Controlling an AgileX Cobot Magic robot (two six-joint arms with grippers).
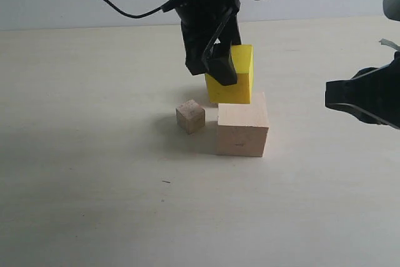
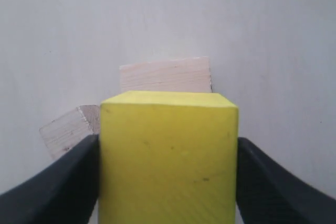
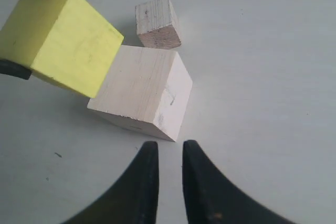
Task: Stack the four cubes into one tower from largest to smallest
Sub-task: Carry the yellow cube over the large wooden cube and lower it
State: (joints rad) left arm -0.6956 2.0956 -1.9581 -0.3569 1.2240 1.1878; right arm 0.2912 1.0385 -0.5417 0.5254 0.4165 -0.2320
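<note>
Zero cubes stacked yet. Left claw [image 2: 168,179] pinches yellow cube [image 1: 241,79] beside big pale cube [image 1: 242,132]; small tan cube [image 1: 190,117] sits on table [image 1: 94,211]; right claw [image 3: 170,166] narrowly parted, empty.

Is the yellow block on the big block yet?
Not yet. The left hand holds the yellow block by two sides, off to one side of the big block.

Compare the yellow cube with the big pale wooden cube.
The yellow cube is solid bright yellow; the pale cube shows bare wood grain. The yellow cube is clamped in the left gripper; the pale cube stands free on the table, untouched. Both are plain cubes, close together.
</note>
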